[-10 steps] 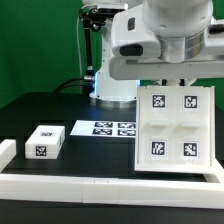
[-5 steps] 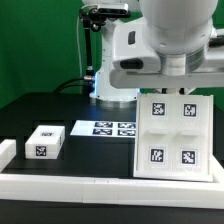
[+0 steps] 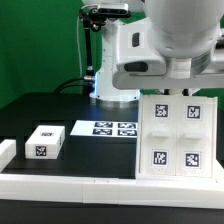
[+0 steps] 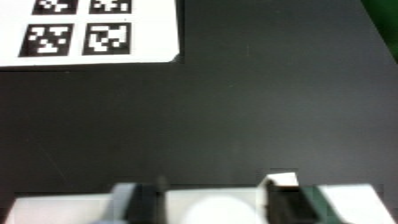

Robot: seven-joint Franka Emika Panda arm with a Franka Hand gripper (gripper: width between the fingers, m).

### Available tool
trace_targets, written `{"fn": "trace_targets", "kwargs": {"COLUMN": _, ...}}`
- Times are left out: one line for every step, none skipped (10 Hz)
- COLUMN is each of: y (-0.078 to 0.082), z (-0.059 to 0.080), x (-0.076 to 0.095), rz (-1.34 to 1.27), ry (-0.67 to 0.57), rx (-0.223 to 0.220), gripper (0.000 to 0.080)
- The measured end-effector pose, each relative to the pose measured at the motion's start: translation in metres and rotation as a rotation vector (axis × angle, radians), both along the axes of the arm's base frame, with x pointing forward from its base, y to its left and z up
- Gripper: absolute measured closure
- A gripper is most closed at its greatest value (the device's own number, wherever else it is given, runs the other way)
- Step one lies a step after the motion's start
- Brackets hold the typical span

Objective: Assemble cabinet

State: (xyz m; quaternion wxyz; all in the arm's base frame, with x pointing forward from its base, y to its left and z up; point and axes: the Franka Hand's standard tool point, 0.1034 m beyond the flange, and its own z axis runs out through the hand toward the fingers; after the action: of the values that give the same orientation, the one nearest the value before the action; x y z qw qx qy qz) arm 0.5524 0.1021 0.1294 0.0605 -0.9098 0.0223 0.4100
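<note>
Now tilted nearer upright than a second ago, the cabinet [image 3: 178, 135] rests on the table [image 3: 50, 108], the knob on its top clamped between the fingers [image 4: 143, 203]; repositioning seems underway.

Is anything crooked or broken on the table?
Nothing looks broken or spilled. The one odd thing is the cabinet at the exterior view's right: it stands up on its edge and looks to lean a little, instead of lying flat. The gripper seems to hold the knob on its top.

Marker board [image 3: 113, 128] flat on black table [image 3: 60, 110], long low white rail [image 3: 80, 186] along its near edge.
</note>
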Motion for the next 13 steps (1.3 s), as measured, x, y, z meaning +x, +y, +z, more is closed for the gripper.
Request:
{"fn": "trace_targets", "kwargs": {"y": 0.000, "z": 0.000, "x": 0.000, "rz": 0.000, "ry": 0.000, "rx": 0.000, "gripper": 0.0348}}
{"fn": "trace_targets", "kwargs": {"y": 0.000, "z": 0.000, "x": 0.000, "rz": 0.000, "ry": 0.000, "rx": 0.000, "gripper": 0.0223}}
{"fn": "trace_targets", "kwargs": {"y": 0.001, "z": 0.000, "x": 0.000, "rz": 0.002, "ry": 0.001, "rx": 0.000, "gripper": 0.0223}}
{"fn": "trace_targets", "kwargs": {"y": 0.000, "z": 0.001, "x": 0.000, "rz": 0.001, "ry": 0.000, "rx": 0.000, "gripper": 0.0165}}
{"fn": "trace_targets", "kwargs": {"y": 0.000, "z": 0.003, "x": 0.001, "rz": 0.001, "ry": -0.005, "rx": 0.001, "gripper": 0.0154}}
{"fn": "trace_targets", "kwargs": {"y": 0.000, "z": 0.007, "x": 0.003, "rz": 0.003, "ry": -0.017, "rx": 0.004, "gripper": 0.0154}}
{"fn": "trace_targets", "kwargs": {"y": 0.000, "z": 0.014, "x": 0.006, "rz": 0.004, "ry": -0.029, "rx": 0.006, "gripper": 0.0151}}
{"fn": "trace_targets", "kwargs": {"y": -0.001, "z": 0.022, "x": 0.008, "rz": 0.006, "ry": -0.042, "rx": 0.009, "gripper": 0.0151}}
{"fn": "trace_targets", "kwargs": {"y": 0.000, "z": 0.027, "x": 0.010, "rz": 0.017, "ry": -0.066, "rx": 0.020, "gripper": 0.0151}}
{"fn": "trace_targets", "kwargs": {"y": 0.002, "z": 0.029, "x": 0.011, "rz": 0.028, "ry": -0.133, "rx": 0.033, "gripper": 0.0151}}
{"fn": "trace_targets", "kwargs": {"y": 0.002, "z": 0.029, "x": -0.003, "rz": 0.045, "ry": -0.176, "rx": 0.042, "gripper": 0.0151}}
{"fn": "trace_targets", "kwargs": {"y": 0.001, "z": 0.023, "x": -0.019, "rz": 0.066, "ry": -0.194, "rx": 0.053, "gripper": 0.0151}}
{"fn": "trace_targets", "kwargs": {"y": 0.000, "z": 0.020, "x": -0.030, "rz": 0.084, "ry": -0.213, "rx": 0.064, "gripper": 0.0151}}
